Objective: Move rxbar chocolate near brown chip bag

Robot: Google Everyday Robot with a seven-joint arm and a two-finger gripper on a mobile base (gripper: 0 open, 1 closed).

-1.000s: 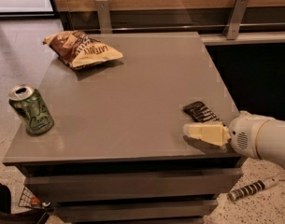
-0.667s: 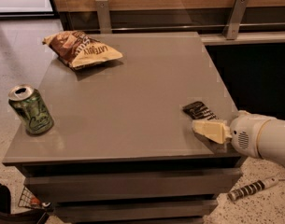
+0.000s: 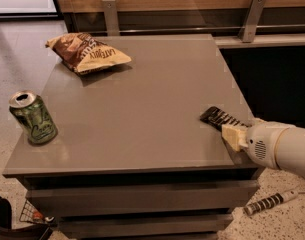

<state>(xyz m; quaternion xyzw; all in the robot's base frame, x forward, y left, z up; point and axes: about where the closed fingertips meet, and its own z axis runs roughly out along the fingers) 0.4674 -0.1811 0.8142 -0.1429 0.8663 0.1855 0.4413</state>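
**Gripper closing on the bar's end**

On the left, nothing has changed: the green can stands near the table's left front edge, and the brown chip bag lies at the far left corner, puffy side up. Both sit where they sat a second ago.

The rxbar chocolate has shifted slightly to the right. It lies flat near the right edge of the table, well apart from the bag, with nearly the whole tabletop between them.

The change is at the far right. The gripper has barely moved, but its fingers are closing. Its pale tip now sits against the bar's right end instead of in front of the bar. This looks like lining up for a pick, not a carry, so the move toward the bag has probably not begun.

The pincer is nearly shut and still closing. It is seen nearly end-on and reads as one cream block. It overlaps the bar's end and may be touching it. No lift shows, so a hold is not evident.

On the floor below, a striped stick lies apart from the action.
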